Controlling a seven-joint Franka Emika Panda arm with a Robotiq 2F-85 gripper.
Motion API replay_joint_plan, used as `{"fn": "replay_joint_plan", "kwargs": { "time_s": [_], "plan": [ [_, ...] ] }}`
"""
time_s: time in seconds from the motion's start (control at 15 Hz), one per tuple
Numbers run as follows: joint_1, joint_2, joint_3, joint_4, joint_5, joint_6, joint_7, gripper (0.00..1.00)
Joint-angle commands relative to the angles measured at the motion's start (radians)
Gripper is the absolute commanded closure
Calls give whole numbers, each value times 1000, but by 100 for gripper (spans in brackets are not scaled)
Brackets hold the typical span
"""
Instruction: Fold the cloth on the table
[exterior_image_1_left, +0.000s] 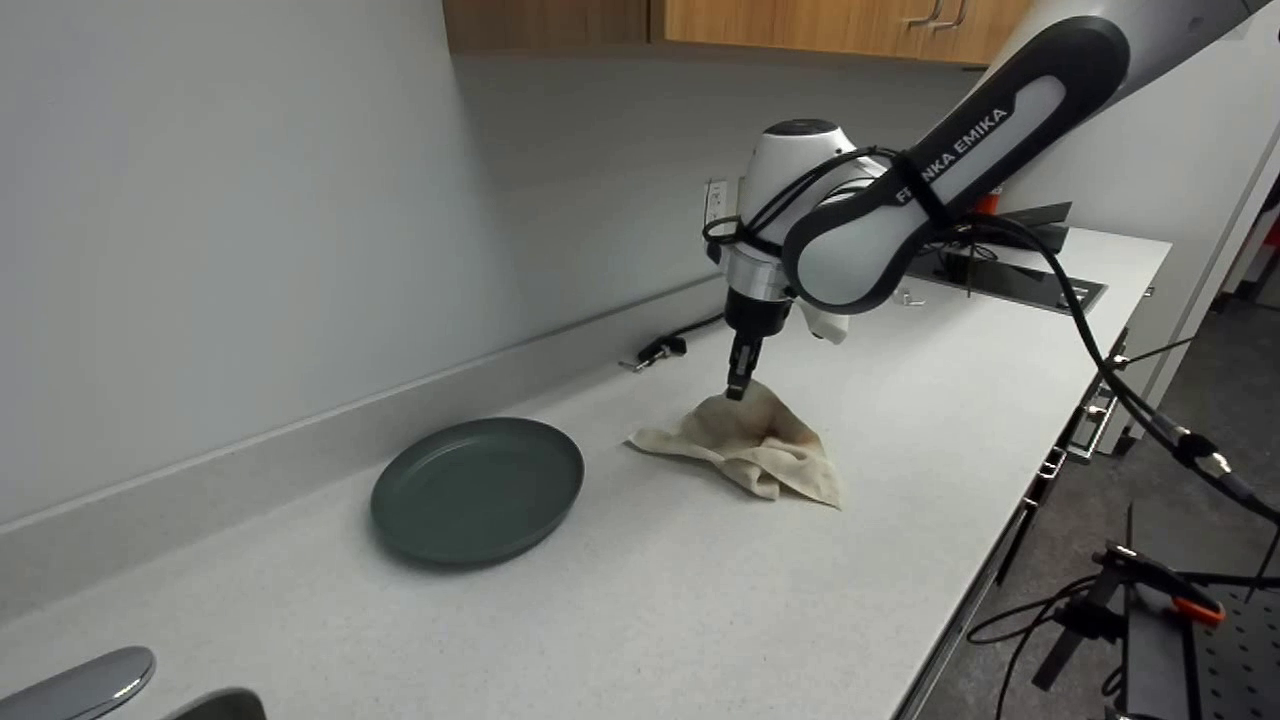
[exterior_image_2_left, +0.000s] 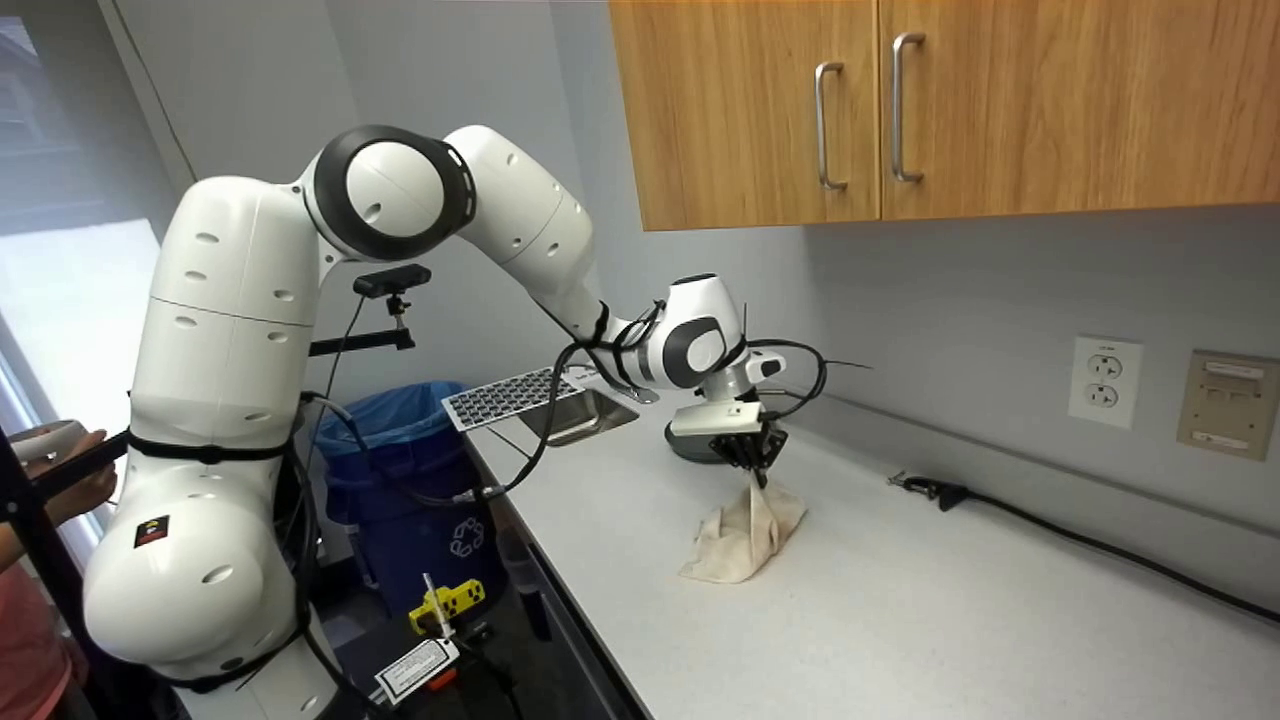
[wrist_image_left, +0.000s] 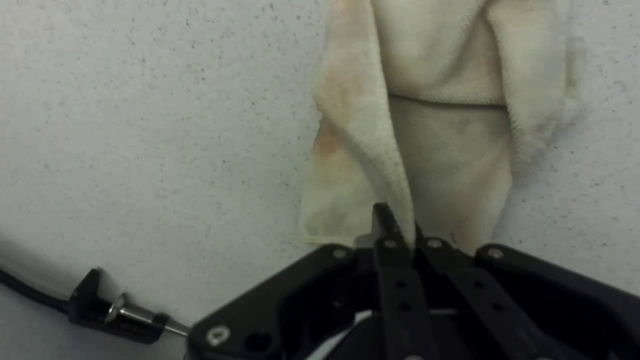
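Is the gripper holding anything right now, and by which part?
Yes, the cloth: the gripper pinches it by a raised edge. Whether that includes a corner is hidden.

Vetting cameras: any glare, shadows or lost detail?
Wrist view: dim, the black gripper losing detail toward the bottom; in an exterior view, a bright patch washed out at left; in an exterior view, the wall darker below the cabinets, soft shadow by the plate.

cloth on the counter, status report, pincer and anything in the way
Pincer shut on edge of cloth. Rumpled, gripped edge raised, lower parts on counter. Dark plate apart from it, probably not in the way.
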Motion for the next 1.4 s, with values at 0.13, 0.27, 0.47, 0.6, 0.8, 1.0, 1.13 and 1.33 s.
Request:
{"fn": "replay_joint_plan", "kwargs": {
  "time_s": [0.13, 0.27, 0.47, 0.6, 0.8, 1.0, 1.13, 1.33],
  "plan": [
    [36, -90, 20, -73, -26, 44, 22, 100],
    [47, -120, 26, -94, -31, 47, 20, 100],
    [52, -145, 45, -120, -12, 36, 10, 100],
    [52, -156, 66, -146, 6, 23, 4, 100],
    [50, -163, 95, -193, 18, 13, -15, 100],
    [41, -137, 115, -217, 34, 31, -32, 100],
    [40, -117, 115, -222, 34, 22, -31, 100],
    [40, -90, 106, -225, 25, 3, -27, 73]
  ]
}}
